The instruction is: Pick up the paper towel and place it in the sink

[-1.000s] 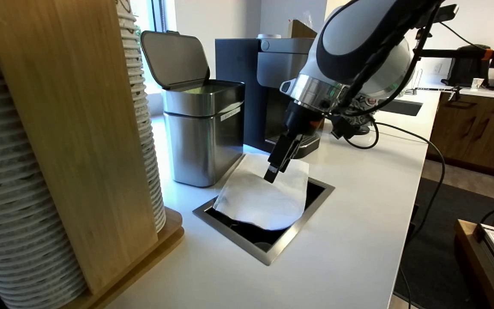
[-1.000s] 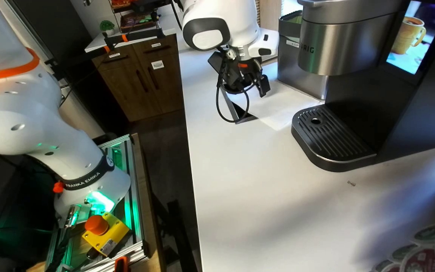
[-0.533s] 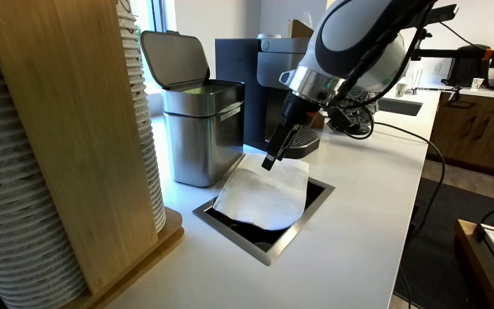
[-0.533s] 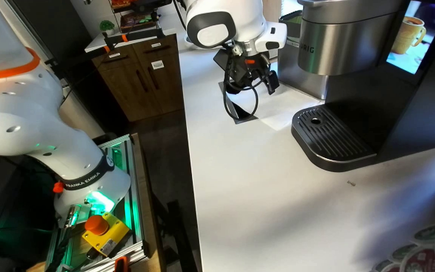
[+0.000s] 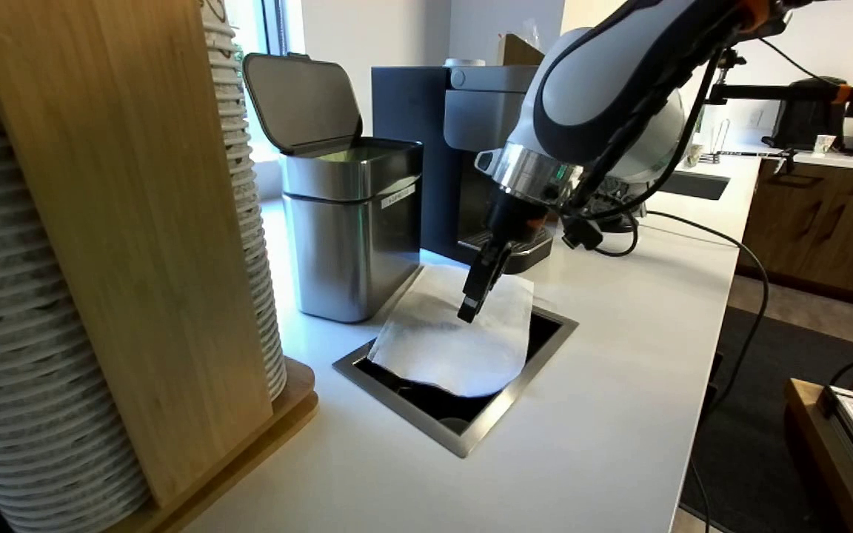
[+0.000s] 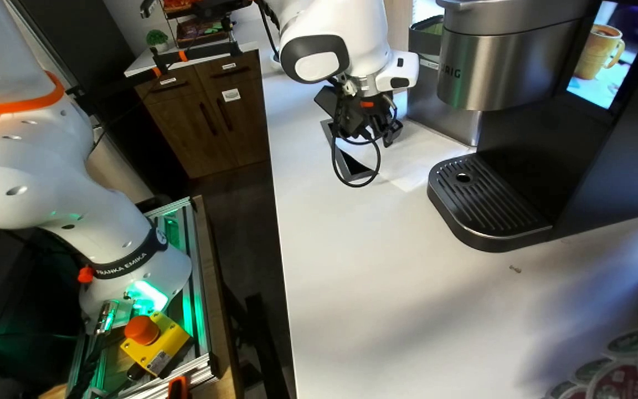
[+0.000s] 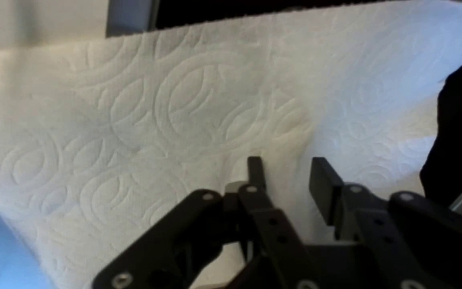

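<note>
The white paper towel (image 5: 426,348) lies partly over the sink (image 5: 465,443), its far end resting on the counter and its near end sagging over the dark opening. In an exterior view the towel (image 6: 416,155) reaches toward the coffee machine, and a corner of the sink (image 6: 356,170) shows beside it. My gripper (image 5: 469,309) points down above the middle of the towel. Embossed circles cover the towel (image 7: 183,100) in the wrist view. There the gripper (image 7: 287,172) is partly open, a gap between its fingers with towel visible behind. Whether the fingertips touch the paper I cannot tell.
A steel trash bin (image 5: 330,252) with its lid up stands beside the towel. Behind the towel is the coffee machine (image 5: 415,163), with its drip tray (image 6: 485,199) close by. A wooden cup holder (image 5: 123,244) rises at the near side.
My gripper lifted slightly, then came down lower over the towel, and its fingers have drawn closer together. The towel shows no movement.
</note>
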`<state>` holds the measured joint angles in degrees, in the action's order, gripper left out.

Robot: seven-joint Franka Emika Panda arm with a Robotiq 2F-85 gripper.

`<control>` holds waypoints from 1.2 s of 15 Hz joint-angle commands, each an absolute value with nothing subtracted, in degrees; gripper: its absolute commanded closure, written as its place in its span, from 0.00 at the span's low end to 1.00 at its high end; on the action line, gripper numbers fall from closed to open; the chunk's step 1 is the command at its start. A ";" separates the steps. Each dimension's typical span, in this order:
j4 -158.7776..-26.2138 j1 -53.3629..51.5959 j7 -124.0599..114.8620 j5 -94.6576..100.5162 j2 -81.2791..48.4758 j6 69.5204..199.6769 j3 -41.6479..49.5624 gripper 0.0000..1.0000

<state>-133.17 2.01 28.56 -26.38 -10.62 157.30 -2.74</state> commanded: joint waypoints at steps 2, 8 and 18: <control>-131.87 3.93 28.61 -23.98 -15.19 154.81 -5.38 0.99; -131.22 4.19 26.36 -19.31 -18.99 150.71 -6.37 1.00; -133.96 4.61 27.05 -20.67 -10.07 152.61 -8.41 0.22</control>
<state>-131.71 3.80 27.59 -19.83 -14.54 152.79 -7.31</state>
